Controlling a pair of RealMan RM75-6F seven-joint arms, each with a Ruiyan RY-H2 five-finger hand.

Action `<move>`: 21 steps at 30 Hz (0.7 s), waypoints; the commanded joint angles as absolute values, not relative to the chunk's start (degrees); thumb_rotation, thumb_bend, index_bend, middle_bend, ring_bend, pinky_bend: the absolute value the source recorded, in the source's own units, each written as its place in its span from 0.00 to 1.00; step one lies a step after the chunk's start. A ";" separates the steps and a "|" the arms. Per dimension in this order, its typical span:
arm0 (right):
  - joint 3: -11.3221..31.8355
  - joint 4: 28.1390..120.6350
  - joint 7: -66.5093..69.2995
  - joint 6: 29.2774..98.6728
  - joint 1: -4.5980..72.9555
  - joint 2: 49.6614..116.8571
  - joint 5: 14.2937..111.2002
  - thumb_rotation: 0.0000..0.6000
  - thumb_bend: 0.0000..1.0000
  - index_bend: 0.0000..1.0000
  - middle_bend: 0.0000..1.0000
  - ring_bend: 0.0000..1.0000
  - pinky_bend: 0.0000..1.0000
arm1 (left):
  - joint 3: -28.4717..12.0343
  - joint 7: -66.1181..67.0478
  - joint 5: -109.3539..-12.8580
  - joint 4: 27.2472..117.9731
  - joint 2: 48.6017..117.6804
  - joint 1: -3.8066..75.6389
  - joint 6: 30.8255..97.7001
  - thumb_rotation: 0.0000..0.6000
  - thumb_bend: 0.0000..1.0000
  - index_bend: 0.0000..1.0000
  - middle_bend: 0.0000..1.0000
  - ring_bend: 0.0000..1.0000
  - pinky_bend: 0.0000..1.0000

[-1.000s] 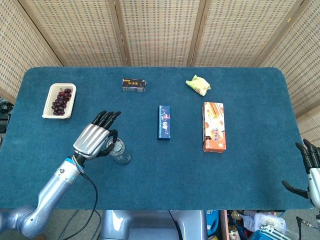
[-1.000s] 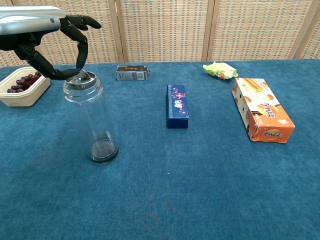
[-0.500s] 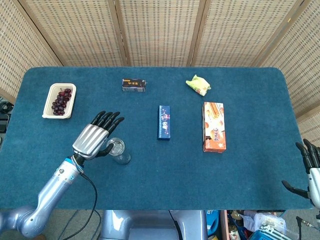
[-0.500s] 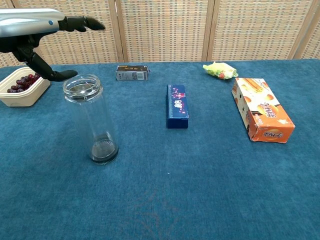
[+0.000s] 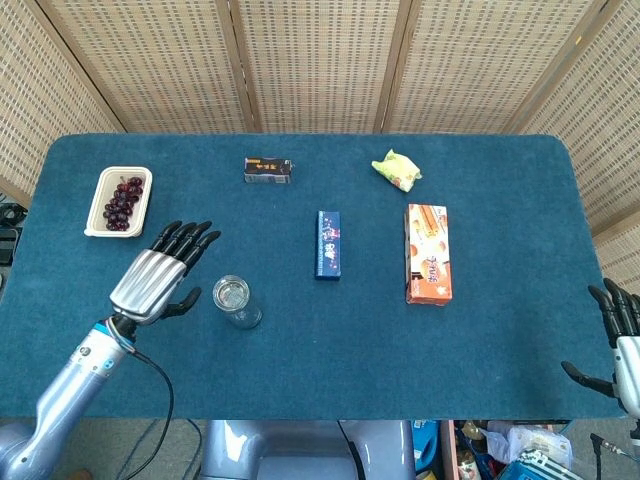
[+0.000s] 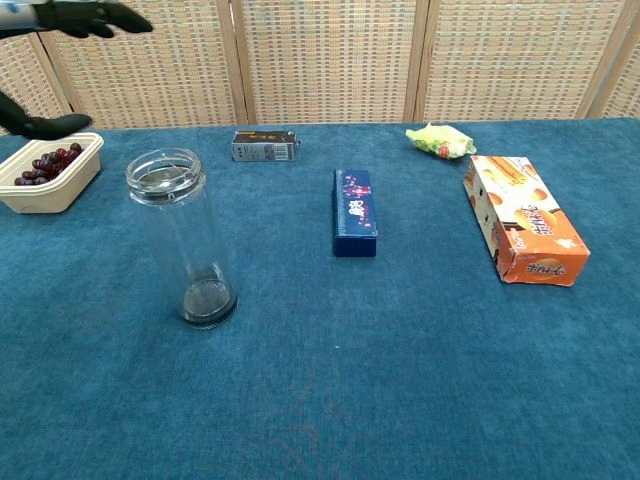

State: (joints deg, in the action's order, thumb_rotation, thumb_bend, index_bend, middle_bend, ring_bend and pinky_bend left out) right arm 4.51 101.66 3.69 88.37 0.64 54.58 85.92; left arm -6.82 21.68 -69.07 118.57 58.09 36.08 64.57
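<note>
Left hand (image 5: 152, 280) hovers with fingers spread, holding nothing, just left of the one upright glass jar (image 6: 183, 238) on the near-left counter (image 5: 300, 360), right hand (image 5: 622, 340) open past the near-right edge.

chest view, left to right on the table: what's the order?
Tray of grapes → clear glass jar → small dark carton → blue box → yellow-green packet → orange box.
</note>
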 commanded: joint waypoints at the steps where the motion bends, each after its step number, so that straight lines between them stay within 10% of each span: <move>1: 4.44 101.79 3.34 88.28 0.70 54.66 86.00 1.00 0.00 0.00 0.00 0.00 0.00 | -4.29 17.21 -74.25 118.77 54.73 33.63 64.02 1.00 0.78 0.21 0.00 0.00 0.00; 7: 4.29 102.15 2.26 88.35 0.73 54.95 86.30 1.00 0.00 0.00 0.00 0.00 0.00 | -2.62 14.09 -79.42 117.49 53.70 32.61 63.08 1.00 0.95 0.30 0.00 0.00 0.00; 21: 4.45 101.92 2.48 88.10 0.80 54.98 85.65 1.00 0.00 0.00 0.00 0.00 0.00 | -2.52 17.42 -79.78 116.52 57.53 33.82 59.89 1.00 0.96 0.30 0.00 0.00 0.00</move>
